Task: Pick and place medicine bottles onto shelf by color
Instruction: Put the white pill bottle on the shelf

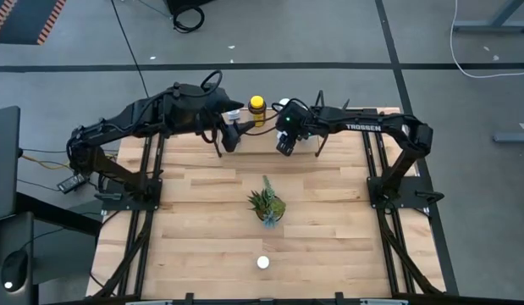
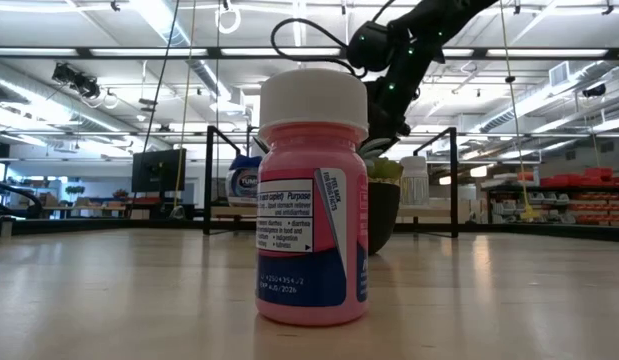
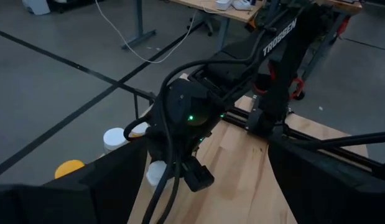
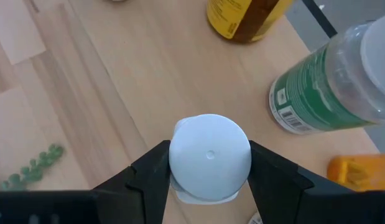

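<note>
My right gripper [image 4: 209, 169] is shut on a white-capped bottle [image 4: 209, 155] over the far middle of the table [image 1: 284, 146]. My left gripper [image 1: 232, 134] hovers open and empty beside it, its fingers wide apart in the left wrist view [image 3: 211, 186]. On the shelf [image 2: 289, 212] at the far edge stand a yellow-lidded dark bottle [image 1: 256, 106], a green-labelled bottle [image 4: 323, 87] and an orange one [image 4: 360, 171]. A pink white-capped bottle [image 2: 311, 200] stands on its base near the table's near edge [image 1: 262, 263]. My right gripper pinches the bottle's white cap [image 4: 180, 163] by its two opposite sides between the two fingers [image 4: 152, 174]. The fingers come from above, pointing down. The bottle stays upright below them; I cannot tell whether its base rests on the wood.
A small spiky green plant [image 1: 267, 205] in a dark pot stands mid-table. The shelf's black wire uprights [image 2: 209, 180] rise at its ends. Bare wood lies to the left and right of the plant.
</note>
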Robot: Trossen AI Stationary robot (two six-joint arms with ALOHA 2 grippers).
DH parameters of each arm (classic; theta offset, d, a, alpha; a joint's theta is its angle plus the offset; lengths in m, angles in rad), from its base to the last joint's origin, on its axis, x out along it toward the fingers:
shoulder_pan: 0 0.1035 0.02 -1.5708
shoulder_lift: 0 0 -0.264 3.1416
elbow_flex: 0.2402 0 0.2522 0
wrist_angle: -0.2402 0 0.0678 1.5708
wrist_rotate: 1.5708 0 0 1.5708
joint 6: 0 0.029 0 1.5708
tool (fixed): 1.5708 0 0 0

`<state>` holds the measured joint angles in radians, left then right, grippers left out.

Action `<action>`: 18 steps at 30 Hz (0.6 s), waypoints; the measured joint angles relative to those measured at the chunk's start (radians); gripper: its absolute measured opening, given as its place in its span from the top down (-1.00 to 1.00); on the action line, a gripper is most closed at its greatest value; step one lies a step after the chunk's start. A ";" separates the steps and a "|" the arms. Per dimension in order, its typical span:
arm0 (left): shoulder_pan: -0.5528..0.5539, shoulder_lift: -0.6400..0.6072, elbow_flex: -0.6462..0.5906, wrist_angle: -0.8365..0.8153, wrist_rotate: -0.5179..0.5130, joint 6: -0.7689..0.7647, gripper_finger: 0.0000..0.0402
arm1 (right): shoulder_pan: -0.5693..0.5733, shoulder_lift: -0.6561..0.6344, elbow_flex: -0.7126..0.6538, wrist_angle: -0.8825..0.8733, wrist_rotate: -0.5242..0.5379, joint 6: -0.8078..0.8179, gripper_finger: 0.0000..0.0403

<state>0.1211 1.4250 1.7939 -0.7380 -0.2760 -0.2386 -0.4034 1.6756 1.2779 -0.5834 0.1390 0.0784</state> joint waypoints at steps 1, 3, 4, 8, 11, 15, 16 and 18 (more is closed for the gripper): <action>0.000 0.000 0.000 -0.001 0.000 0.000 -0.70 | 0.000 0.000 -0.006 0.016 0.000 0.000 0.02; 0.000 0.000 0.000 -0.001 0.000 0.001 -0.70 | 0.000 0.000 -0.019 0.033 0.000 0.000 0.02; 0.000 0.000 0.000 -0.001 0.000 0.001 -0.70 | 0.000 0.000 -0.024 0.031 0.000 0.000 0.02; 0.000 0.000 0.000 -0.001 0.000 0.000 -0.70 | 0.000 0.000 -0.033 0.038 0.012 0.000 0.02; 0.000 0.000 0.000 -0.002 0.000 0.000 -0.70 | 0.000 0.000 -0.034 0.041 0.038 0.000 0.02; 0.000 0.000 0.000 -0.003 0.000 0.000 -0.70 | -0.001 0.000 -0.034 0.052 0.062 0.002 0.02; 0.000 0.000 0.000 -0.003 0.000 0.000 -0.70 | -0.001 0.000 -0.034 0.058 0.065 0.005 0.01; 0.000 0.000 0.000 -0.003 0.000 -0.001 -0.70 | -0.001 0.000 -0.034 0.063 0.066 0.015 -0.01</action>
<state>0.1215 1.4250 1.7935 -0.7410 -0.2760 -0.2394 -0.4042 1.6756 1.2434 -0.5207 0.2054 0.0936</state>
